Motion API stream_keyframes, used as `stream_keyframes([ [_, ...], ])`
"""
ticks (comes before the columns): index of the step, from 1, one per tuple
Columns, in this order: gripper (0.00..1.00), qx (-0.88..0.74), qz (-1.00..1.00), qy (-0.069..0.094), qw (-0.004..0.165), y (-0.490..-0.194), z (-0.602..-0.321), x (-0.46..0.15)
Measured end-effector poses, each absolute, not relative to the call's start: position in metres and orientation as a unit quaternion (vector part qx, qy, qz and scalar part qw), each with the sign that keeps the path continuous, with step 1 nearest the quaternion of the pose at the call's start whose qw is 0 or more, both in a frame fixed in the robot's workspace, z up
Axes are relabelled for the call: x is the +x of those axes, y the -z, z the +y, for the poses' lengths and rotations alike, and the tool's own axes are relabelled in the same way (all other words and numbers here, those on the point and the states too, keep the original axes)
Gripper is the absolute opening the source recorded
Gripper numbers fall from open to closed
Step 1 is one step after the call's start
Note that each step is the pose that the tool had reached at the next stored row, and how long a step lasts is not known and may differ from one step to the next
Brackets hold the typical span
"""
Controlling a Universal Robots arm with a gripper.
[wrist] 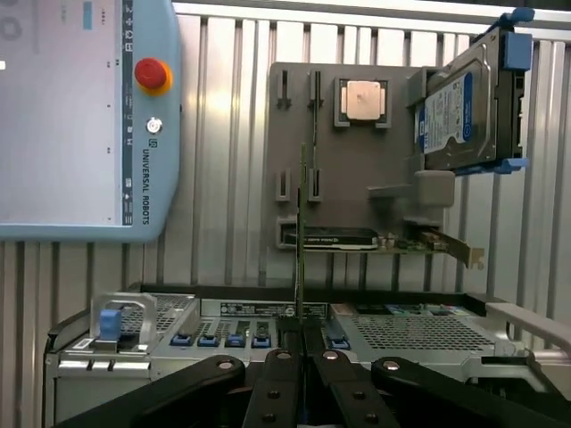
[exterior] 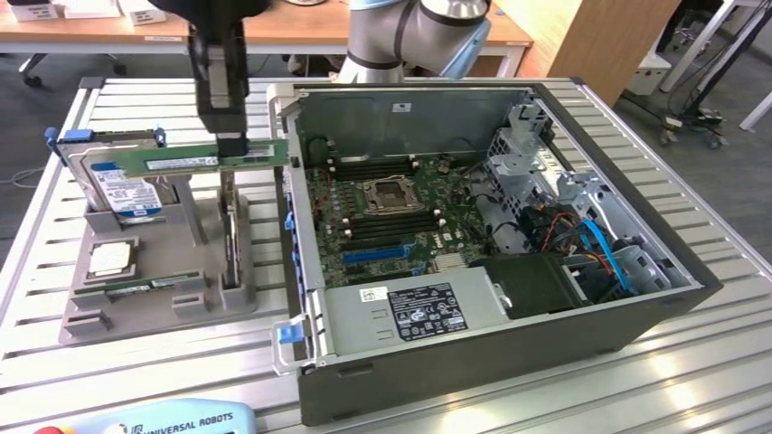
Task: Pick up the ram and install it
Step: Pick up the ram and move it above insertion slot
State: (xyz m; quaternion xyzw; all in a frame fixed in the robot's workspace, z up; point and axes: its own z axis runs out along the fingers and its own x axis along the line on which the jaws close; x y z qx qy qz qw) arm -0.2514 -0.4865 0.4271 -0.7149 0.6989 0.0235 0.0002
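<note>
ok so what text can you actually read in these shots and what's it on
"UNIVERSAL ROBOTS": on the teach pendant, along its pale blue rim.
Hard drive label: too small to read.
Power supply label: too small to read.
Sticker on the ram: too small to read.

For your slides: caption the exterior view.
Jaws shut on the ram, held over the grey parts holder beside the open computer case.

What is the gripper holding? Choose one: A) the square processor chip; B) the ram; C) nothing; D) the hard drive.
B: the gripper is shut on the ram, while the hard drive and processor chip sit in the grey holder.
</note>
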Motion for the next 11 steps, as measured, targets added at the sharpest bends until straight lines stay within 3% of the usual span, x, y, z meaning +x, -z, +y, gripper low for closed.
stream_keyframes([
  [11, 0.12, -0.715, 0.699, -0.026, 0.002, -0.427, -0.487, -0.205],
])
